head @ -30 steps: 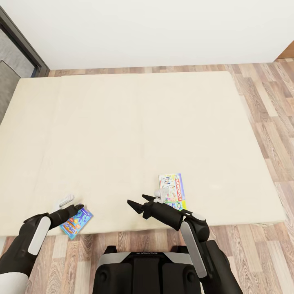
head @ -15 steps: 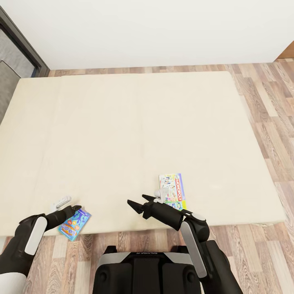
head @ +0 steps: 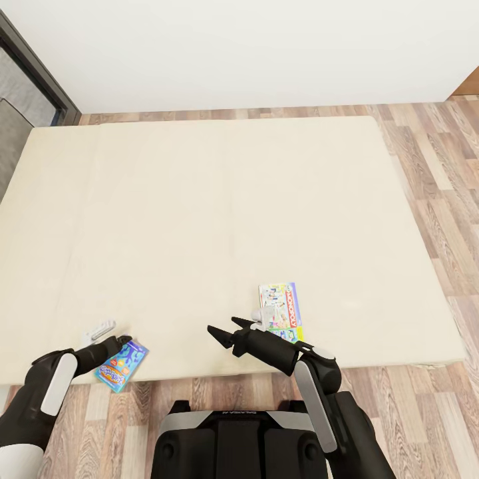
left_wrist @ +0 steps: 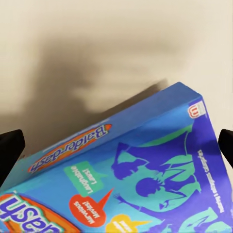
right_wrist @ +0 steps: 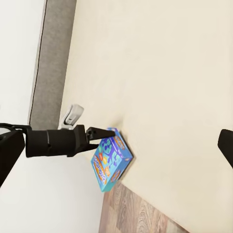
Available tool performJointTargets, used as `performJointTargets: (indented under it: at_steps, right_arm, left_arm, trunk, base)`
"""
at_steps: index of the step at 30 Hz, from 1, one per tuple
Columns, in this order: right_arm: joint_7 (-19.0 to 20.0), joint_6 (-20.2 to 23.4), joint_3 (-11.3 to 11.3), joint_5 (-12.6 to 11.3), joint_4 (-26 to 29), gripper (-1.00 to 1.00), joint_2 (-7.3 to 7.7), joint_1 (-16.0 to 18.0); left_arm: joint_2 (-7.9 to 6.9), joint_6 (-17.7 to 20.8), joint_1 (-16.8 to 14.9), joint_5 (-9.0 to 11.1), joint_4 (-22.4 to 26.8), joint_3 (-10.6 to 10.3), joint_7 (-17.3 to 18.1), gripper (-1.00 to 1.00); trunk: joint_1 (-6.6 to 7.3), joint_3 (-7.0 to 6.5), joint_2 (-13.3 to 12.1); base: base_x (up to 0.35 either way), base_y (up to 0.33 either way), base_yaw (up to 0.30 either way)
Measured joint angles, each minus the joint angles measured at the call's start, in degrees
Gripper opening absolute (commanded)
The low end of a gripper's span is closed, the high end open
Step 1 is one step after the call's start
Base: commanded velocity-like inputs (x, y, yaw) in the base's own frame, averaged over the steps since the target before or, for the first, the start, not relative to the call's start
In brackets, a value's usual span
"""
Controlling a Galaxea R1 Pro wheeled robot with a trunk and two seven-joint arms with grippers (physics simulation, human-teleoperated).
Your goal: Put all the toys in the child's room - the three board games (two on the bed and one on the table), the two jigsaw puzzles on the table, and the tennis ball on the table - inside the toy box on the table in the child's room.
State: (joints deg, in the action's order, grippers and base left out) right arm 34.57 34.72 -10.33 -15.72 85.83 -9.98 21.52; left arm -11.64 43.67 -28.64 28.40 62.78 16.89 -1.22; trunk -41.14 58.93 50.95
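Left claw (head: 124, 340) over the blue game (head: 121, 363) — cartoon art, "Balderdash" on its side — at the bed's (head: 199, 199) near edge; grip cannot be told. Right claw (head: 223, 328) spread wide, empty, just left of white Monopoly (head: 284, 307) lying flat.

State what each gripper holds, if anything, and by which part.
The left gripper meets the blue board game at its upper edge; a closed grip cannot be confirmed. The right gripper is open and empty.

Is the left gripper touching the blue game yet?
Cannot tell. In the right wrist view, one finger of the left gripper meets the blue game's top corner, but no contact or gap shows plainly.
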Motion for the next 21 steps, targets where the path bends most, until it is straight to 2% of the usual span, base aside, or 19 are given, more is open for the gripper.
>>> performJointTargets:
  at_steps: [7, 21]
  right_arm:
    - [0.00, 0.00, 0.00, -0.06, 0.07, 1.00, 0.00, 0.00]
    - [0.07, 0.00, 0.00, -0.09, 0.09, 1.00, 0.00, 0.00]
  left_arm:
    - [0.19, -0.34, 0.00, -0.08, -0.26, 0.02, -1.54, 1.00]
    - [0.19, -0.09, 0.00, 0.07, -0.42, 0.02, -1.76, 1.00]
  trunk:
    - [0.00, 0.00, 0.00]
    - [0.00, 0.00, 0.00]
  base:
    - [0.000, 0.000, 0.000]
    - [0.000, 0.000, 0.000]
